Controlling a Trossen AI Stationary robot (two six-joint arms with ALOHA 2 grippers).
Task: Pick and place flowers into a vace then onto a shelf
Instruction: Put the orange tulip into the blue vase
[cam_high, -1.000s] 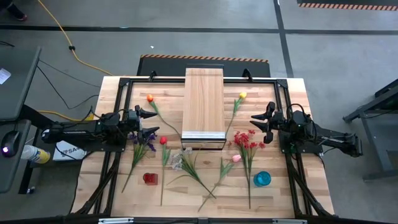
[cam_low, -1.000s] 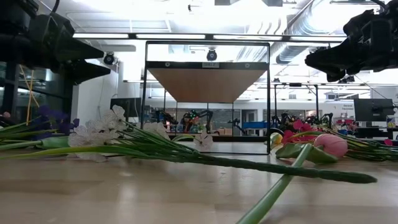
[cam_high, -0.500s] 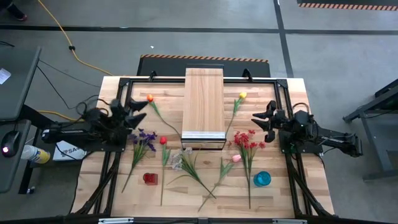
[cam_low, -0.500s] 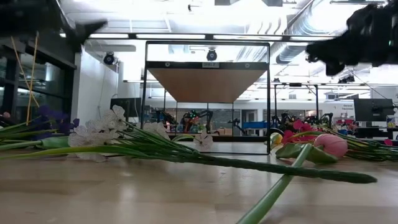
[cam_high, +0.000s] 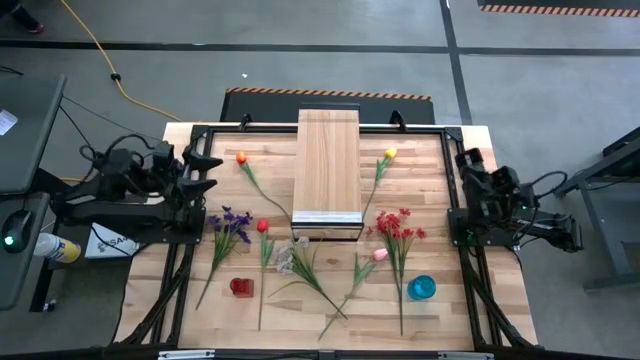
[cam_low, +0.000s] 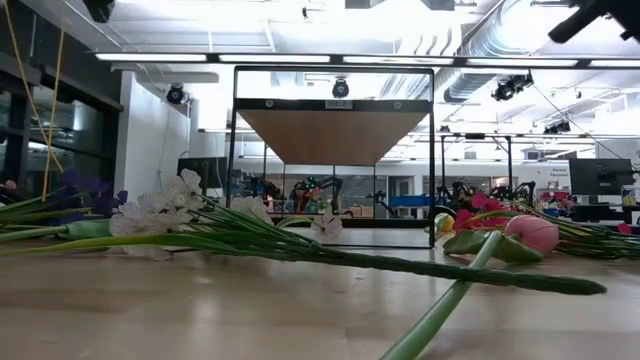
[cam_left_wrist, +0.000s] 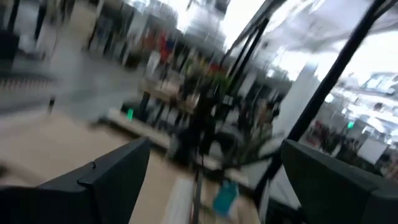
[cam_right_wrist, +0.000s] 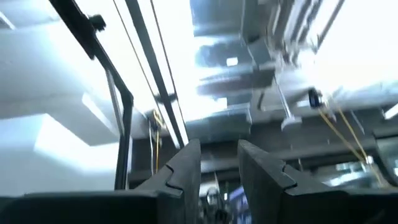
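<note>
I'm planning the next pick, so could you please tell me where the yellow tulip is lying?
In the high view the yellow tulip lies on the table just right of the shelf, above the red spray.
</note>
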